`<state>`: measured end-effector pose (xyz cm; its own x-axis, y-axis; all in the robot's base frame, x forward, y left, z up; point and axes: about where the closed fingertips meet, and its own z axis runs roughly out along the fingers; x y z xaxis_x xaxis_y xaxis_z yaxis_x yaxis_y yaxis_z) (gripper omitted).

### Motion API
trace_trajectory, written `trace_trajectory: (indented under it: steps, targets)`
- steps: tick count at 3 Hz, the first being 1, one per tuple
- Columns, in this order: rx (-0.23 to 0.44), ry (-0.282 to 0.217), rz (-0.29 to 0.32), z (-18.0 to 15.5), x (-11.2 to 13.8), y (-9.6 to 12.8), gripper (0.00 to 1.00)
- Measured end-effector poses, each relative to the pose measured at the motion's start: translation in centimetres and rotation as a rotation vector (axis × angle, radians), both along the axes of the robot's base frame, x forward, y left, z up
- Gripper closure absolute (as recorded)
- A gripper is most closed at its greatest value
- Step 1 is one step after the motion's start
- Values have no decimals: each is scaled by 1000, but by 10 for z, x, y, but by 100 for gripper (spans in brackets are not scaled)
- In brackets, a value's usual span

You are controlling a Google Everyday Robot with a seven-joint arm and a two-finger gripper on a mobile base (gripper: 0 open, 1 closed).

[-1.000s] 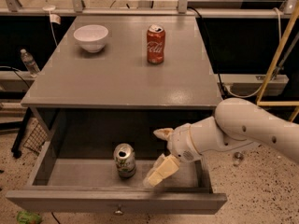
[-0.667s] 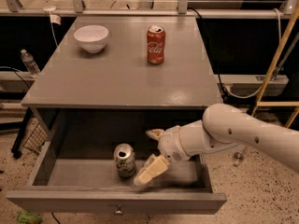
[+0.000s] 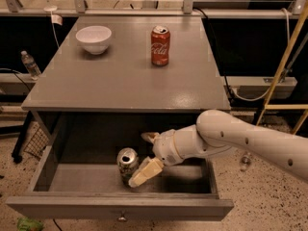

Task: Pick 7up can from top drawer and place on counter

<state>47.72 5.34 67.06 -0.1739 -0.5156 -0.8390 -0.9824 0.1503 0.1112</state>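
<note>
The 7up can [image 3: 127, 164] stands upright inside the open top drawer [image 3: 120, 207], its shiny metal top facing up. My gripper [image 3: 144, 155] reaches into the drawer from the right and is open. One finger [image 3: 145, 173] lies against the can's right front side and the other finger [image 3: 149, 137] sits behind it to the right. The can rests on the drawer floor. The counter [image 3: 120, 81] spreads above the drawer.
A red Coca-Cola can [image 3: 160, 45] and a white bowl [image 3: 94, 38] stand at the back of the counter. A plastic bottle [image 3: 29, 64] stands on the floor at the left. A yellow rail [image 3: 284, 66] runs up at the right.
My gripper has moved left inside the drawer, from well right of the can to right beside it, with the near finger now touching the can's side.
</note>
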Motion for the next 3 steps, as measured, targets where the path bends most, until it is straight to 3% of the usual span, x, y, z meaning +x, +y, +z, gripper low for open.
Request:
trace_trajectory:
  steps: [2, 3]
  targets:
    - [31, 8, 61, -2, 1, 24, 0]
    - [36, 24, 90, -7, 2, 37, 18]
